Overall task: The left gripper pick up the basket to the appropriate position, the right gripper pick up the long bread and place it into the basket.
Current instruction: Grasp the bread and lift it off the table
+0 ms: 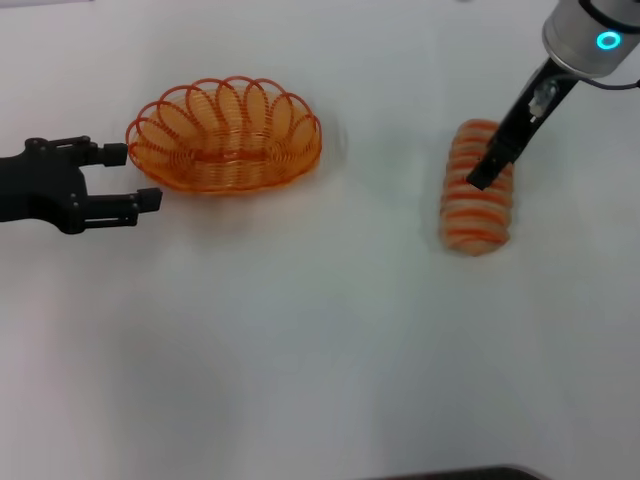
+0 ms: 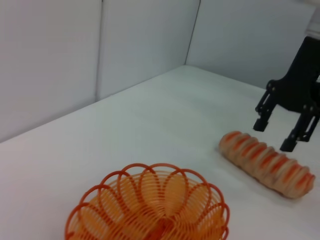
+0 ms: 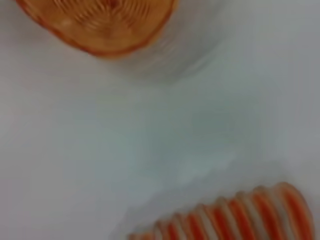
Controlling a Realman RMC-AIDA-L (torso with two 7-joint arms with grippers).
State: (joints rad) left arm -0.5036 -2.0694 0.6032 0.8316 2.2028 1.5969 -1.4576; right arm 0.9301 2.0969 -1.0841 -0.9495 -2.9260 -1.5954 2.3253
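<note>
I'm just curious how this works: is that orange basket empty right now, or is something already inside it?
Empty. The basket shows only bare wire inside, and the long bread lies on the table away from it, under the open right gripper.

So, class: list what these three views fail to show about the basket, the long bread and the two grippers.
- Basket: lower part cut off by the left wrist view's edge; right wrist view shows only a blurred slice.
- Long bread: middle hidden by the right gripper in head view.
- Left gripper: absent from wrist views.
</note>
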